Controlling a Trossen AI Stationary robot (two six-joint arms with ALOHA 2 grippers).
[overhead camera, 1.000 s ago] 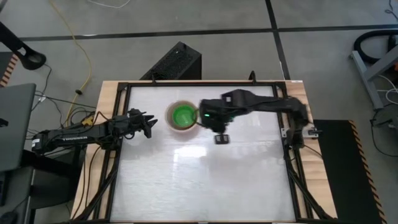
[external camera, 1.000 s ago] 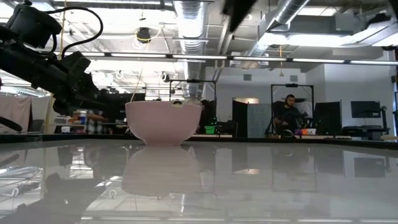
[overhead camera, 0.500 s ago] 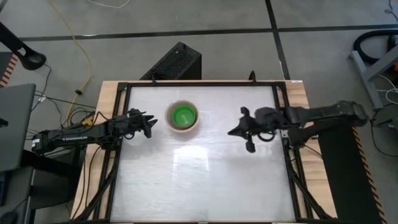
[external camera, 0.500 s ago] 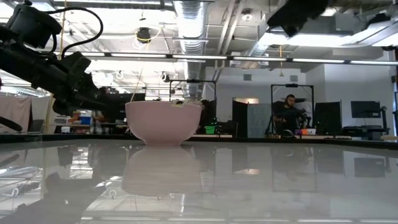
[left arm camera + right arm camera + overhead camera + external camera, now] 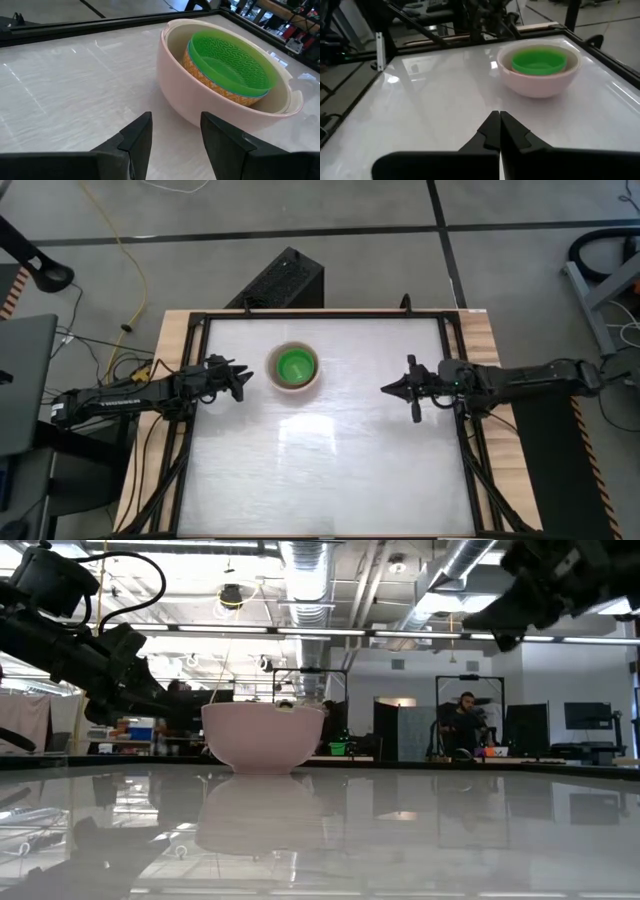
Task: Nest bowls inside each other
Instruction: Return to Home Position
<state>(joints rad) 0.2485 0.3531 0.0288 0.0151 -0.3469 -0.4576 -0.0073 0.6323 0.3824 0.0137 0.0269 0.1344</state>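
Note:
The bowls stand nested on the white table, left of its middle toward the far edge. The pale pink bowl (image 5: 295, 368) is outermost and rests on its base. Inside it sit a beige bowl (image 5: 210, 82), a thin blue rim (image 5: 235, 91) and the bright green bowl (image 5: 227, 60) on top. My left gripper (image 5: 175, 125) is open, just off the stack toward the table's left, its fingers pointing at the pink wall without touching it. My right gripper (image 5: 499, 119) is shut on nothing. It hangs above the table near the right edge (image 5: 385, 390) and points toward the stack.
A black frame rail (image 5: 455, 370) runs round the table. A black box (image 5: 280, 280) lies on the floor beyond the far edge. White tabletop (image 5: 320, 470) stretches from the stack to the near edge. In the low view a person (image 5: 463, 720) sits far back in the room.
My right gripper has drawn back from beside the bowl stack toward the table's right edge and come down. It has tipped from pointing down to almost level. The nested bowls have stayed where they were.

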